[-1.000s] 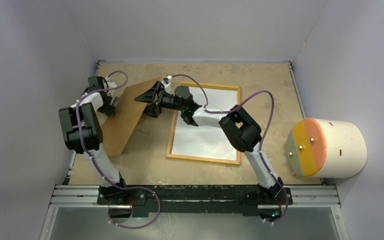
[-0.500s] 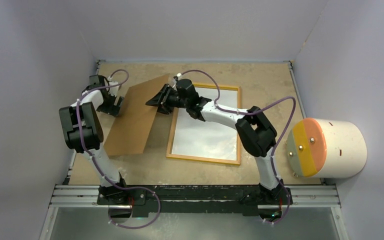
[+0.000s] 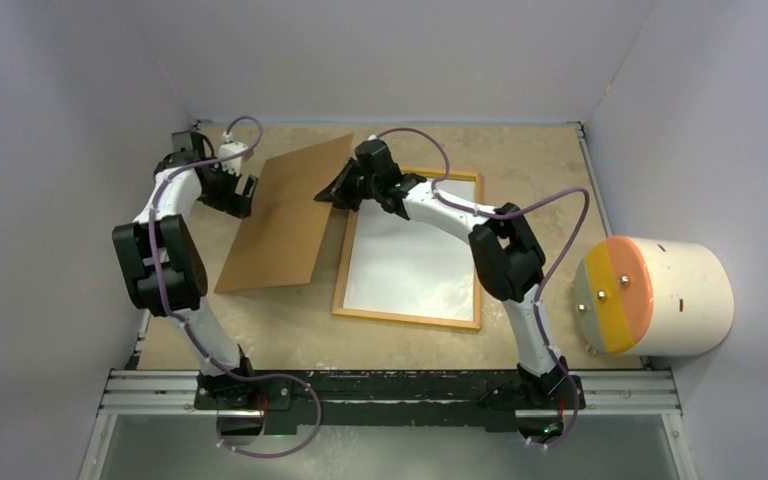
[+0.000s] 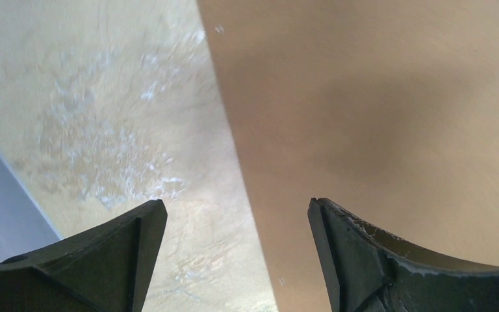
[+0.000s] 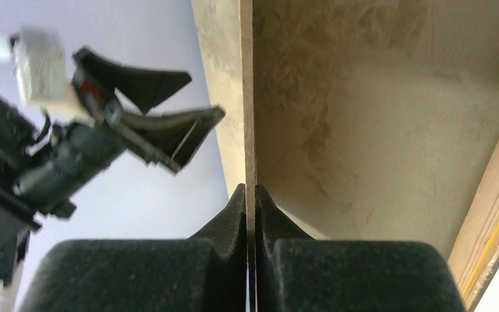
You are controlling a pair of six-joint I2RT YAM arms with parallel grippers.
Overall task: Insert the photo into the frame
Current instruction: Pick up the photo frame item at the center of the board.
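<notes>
1. The right gripper [image 3: 332, 192] is clamped shut on the right edge of the brown board [image 3: 280, 220], just left of the frame [image 3: 408, 318]. Its wrist camera shows the board edge-on, pinched between both fingers [image 5: 169, 273].
2. The left gripper [image 3: 248, 194] hangs wide open at the board's far-left edge. In its own camera one finger sits over the table [image 4: 104, 130] and the other over the board, with no contact visible.
3. The board slants across the table's left half. Whether its near edge rests on the table or is raised cannot be told from above.
4. The frame lies flat mid-table, wood side up, a thin yellow line along its inner edge. Its far-left corner is hidden beneath the right arm.
5. The photo [image 3: 410, 250] lies inside the frame and fills the opening. It reads pale with faint cloudy mottling near the bottom, and which side faces up is hard to make out.
6. In the right wrist view the left gripper is a blur, and only a sliver of the frame shows, cut off at lower right.
7. A white drum [image 3: 685, 297] with a banded end sits at the table's right edge.
</notes>
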